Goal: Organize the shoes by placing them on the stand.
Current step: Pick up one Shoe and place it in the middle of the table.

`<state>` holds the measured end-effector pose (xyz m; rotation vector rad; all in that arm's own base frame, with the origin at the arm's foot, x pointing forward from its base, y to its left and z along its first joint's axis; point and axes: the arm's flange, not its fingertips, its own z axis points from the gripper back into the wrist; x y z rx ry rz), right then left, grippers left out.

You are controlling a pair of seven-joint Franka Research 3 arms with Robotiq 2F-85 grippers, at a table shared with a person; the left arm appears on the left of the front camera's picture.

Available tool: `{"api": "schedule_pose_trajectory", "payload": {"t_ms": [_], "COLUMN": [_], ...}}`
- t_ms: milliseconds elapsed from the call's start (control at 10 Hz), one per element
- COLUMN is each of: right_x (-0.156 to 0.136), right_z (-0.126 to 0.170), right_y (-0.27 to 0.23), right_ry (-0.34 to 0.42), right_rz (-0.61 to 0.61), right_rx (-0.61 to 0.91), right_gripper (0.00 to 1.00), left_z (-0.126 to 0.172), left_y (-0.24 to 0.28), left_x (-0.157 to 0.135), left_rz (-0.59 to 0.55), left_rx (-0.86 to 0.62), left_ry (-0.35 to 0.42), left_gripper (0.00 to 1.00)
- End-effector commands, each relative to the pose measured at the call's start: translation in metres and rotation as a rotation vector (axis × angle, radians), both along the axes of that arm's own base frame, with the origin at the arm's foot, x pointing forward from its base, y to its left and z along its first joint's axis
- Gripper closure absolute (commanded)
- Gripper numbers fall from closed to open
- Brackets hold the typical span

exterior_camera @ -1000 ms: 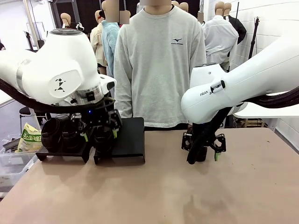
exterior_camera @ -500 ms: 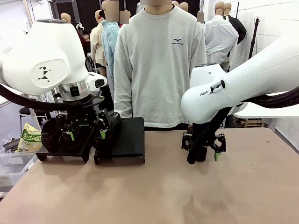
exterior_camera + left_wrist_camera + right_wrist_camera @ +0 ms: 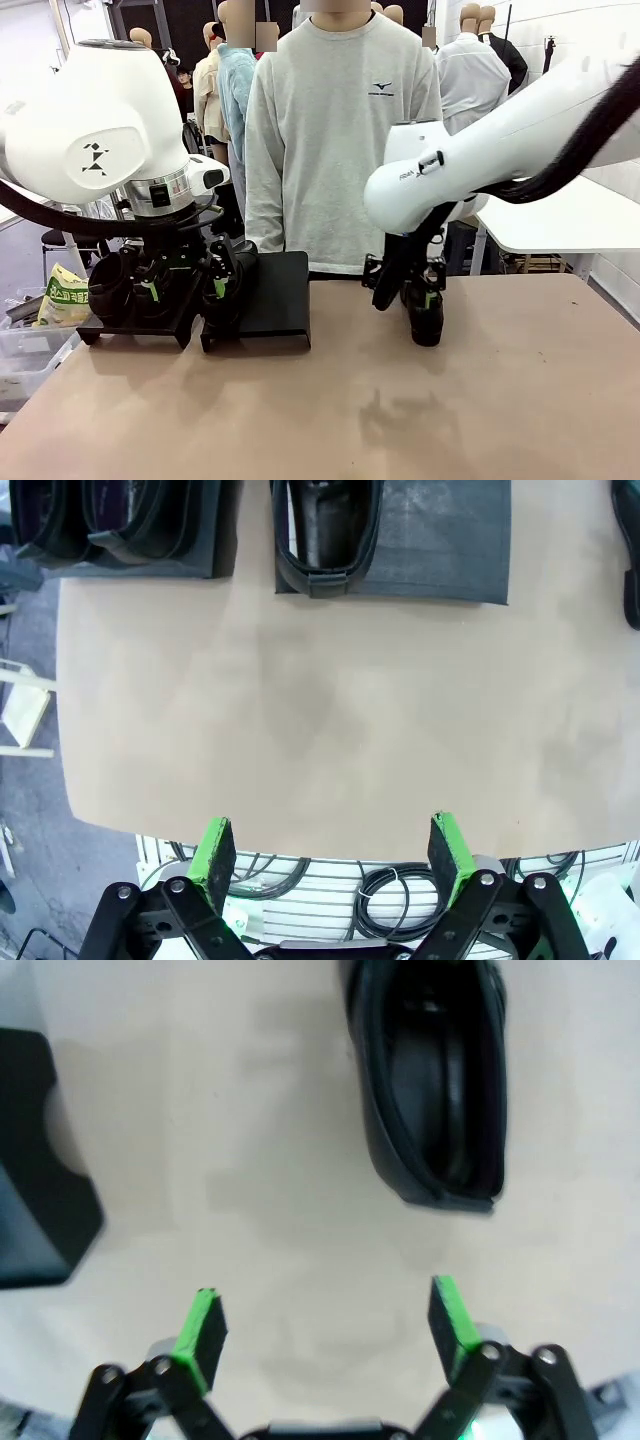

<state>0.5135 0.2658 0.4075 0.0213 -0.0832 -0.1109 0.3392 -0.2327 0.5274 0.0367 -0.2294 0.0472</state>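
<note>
Two black shoes (image 3: pixel 120 288) sit on the left platform of the stand (image 3: pixel 135 322), and a third shoe (image 3: pixel 226 300) rests on the left half of the right platform (image 3: pixel 278 295). My left gripper (image 3: pixel 185 290) hangs open just in front of them. In the left wrist view the two shoes (image 3: pixel 100 520), the third shoe (image 3: pixel 325 530) and the bare half of the platform (image 3: pixel 450 535) lie far beyond the open left gripper (image 3: pixel 335 850). A fourth shoe (image 3: pixel 426 320) stands on the table. My right gripper (image 3: pixel 408 295) is open above it; in the right wrist view that shoe (image 3: pixel 435 1090) lies beyond the open right gripper (image 3: pixel 325 1325).
A person in a grey sweatshirt (image 3: pixel 340 140) stands at the far side, behind the stand. A clear bin with a bag (image 3: pixel 60 295) sits off the table's left. The table's near edge and cables (image 3: pixel 390 900) lie under my left gripper. A black corner (image 3: pixel 40 1180) lies left of the fourth shoe.
My left gripper rose and backed off from the shoe on the right platform, then held still. My right gripper lifted and shifted left, away from the shoe on the table.
</note>
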Motion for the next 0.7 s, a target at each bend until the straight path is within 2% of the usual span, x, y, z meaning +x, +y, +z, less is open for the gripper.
{"api": "schedule_pose_trajectory", "payload": {"t_ms": [0, 200, 600], "right_x": [0.03, 0.047, 0.073], "right_z": [-0.005, -0.006, -0.027], "right_y": [0.016, 0.023, 0.019], "right_ry": [-0.026, -0.021, 0.002], "right_rz": [-0.016, -0.014, -0.056], "right_rx": [-0.066, -0.086, -0.128], "right_gripper": [0.0, 0.0, 0.0], "left_z": [0.0, 0.0, 0.0], "left_y": [0.001, 0.001, 0.001], "left_x": [0.0, 0.0, 0.0], "left_rz": [0.0, 0.0, 0.0], "left_rx": [-0.005, -0.005, -0.005], "left_ry": [0.003, 0.003, 0.003], "left_gripper": [0.0, 0.0, 0.0]}}
